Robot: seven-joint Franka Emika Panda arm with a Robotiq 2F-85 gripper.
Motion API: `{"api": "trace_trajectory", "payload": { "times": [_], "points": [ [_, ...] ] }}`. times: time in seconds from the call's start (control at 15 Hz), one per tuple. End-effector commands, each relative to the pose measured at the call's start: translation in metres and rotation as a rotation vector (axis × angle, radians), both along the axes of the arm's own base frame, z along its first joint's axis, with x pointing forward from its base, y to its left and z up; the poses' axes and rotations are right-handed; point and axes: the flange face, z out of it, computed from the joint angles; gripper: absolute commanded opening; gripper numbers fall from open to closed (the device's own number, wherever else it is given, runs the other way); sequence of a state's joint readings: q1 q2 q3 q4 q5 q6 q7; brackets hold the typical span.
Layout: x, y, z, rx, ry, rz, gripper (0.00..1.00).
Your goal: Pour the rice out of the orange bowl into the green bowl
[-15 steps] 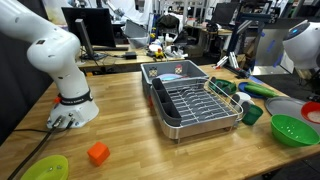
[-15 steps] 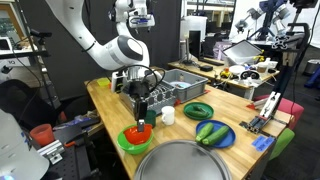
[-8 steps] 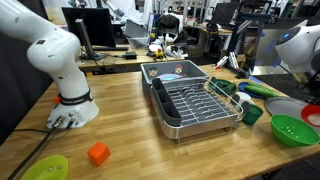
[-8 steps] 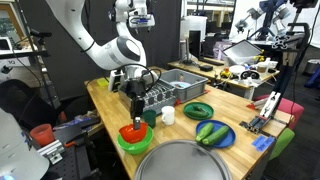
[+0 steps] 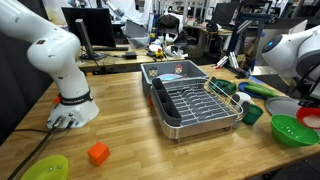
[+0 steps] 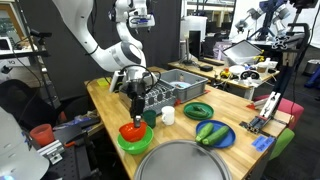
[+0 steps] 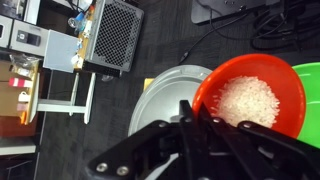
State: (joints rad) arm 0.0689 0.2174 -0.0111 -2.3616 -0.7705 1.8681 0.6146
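Gripper [image 6: 138, 110] hangs fingers-down from the arm at the near corner of the wooden table [image 6: 105, 110]. It is nipped closed on the rim of the orange bowl [image 6: 133, 132]. In the wrist view one finger [image 7: 186, 112] sits at the bowl's edge, with the dark gripper body filling the lower frame.

- Orange bowl: in an exterior view it overlaps the green bowl [image 6: 124, 146]. Cannot tell whether it touches or hovers above.
- It looks tilted in an exterior view.
- Rice [image 7: 245, 100]: a white heap lying on the floor of the orange bowl.
- Green bowl: shows in the wrist view as a green arc [image 7: 312, 78] past the orange rim. In an exterior view [image 5: 293, 131] it is at the table's far right edge.
- Round metal pan [image 7: 165, 95]: just beside the bowls.
- Dish rack [image 5: 190, 105]: mid-table.
- Dark green cup [image 5: 252, 114]: between the rack and the green bowl.
- White cup [image 6: 167, 116]: near the gripper.
- Blue plate [image 6: 228, 140]: carries green vegetables [image 6: 210, 131].
- Orange cube [image 5: 97, 153] and yellow-green dish [image 5: 45, 168]: well apart from the bowls, near the robot base [image 5: 72, 108].
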Motion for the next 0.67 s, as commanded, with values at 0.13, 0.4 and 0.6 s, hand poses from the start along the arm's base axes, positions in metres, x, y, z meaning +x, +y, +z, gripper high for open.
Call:
{"api": "trace_trajectory", "payload": {
  "times": [0.13, 0.4, 0.6],
  "points": [
    [0.020, -0.001, -0.011, -0.074, 0.050, -0.014, 0.02],
    [0.028, -0.001, -0.020, -0.118, 0.077, -0.018, 0.02],
    [0.029, 0.003, -0.025, -0.153, 0.106, -0.007, 0.02]
  ]
}}
